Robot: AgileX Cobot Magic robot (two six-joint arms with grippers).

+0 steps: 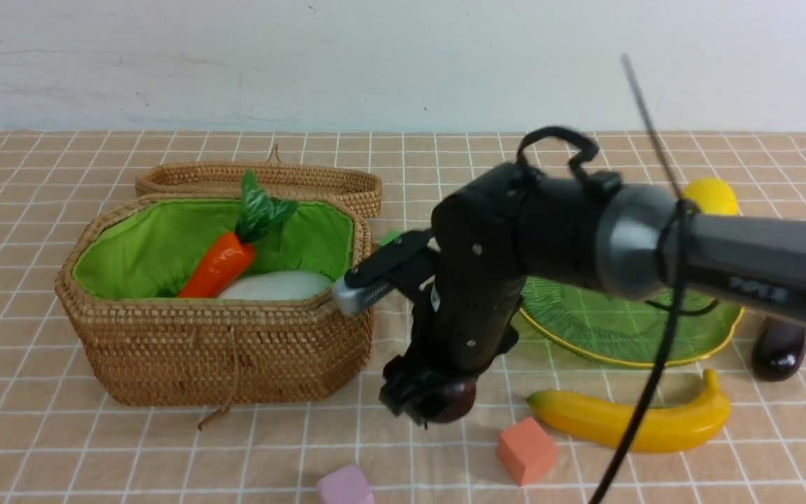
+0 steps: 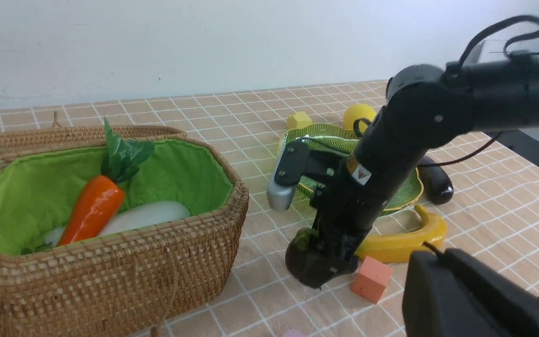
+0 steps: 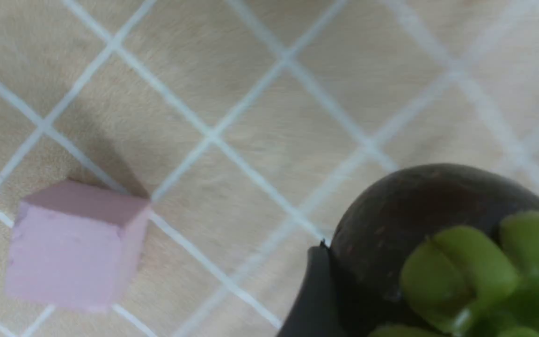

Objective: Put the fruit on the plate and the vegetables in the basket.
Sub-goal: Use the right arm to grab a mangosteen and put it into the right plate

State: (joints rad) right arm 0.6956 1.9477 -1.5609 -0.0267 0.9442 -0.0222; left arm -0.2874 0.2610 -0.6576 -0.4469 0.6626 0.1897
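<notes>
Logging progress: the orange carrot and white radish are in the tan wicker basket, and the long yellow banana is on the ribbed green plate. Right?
No. The orange carrot and white radish are in the tan wicker basket, but the long yellow banana lies on the cloth beside the ribbed green plate, not on it; the front view shows this.

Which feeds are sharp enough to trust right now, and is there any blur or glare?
Front view: basket and carrot crisp, right arm and its cable smeared. Left wrist view: evenly lit, no glare, the arm's upper part soft. Right wrist view: soft all over, grid lines streaked, mangosteen and pink cube fuzzy.
</notes>
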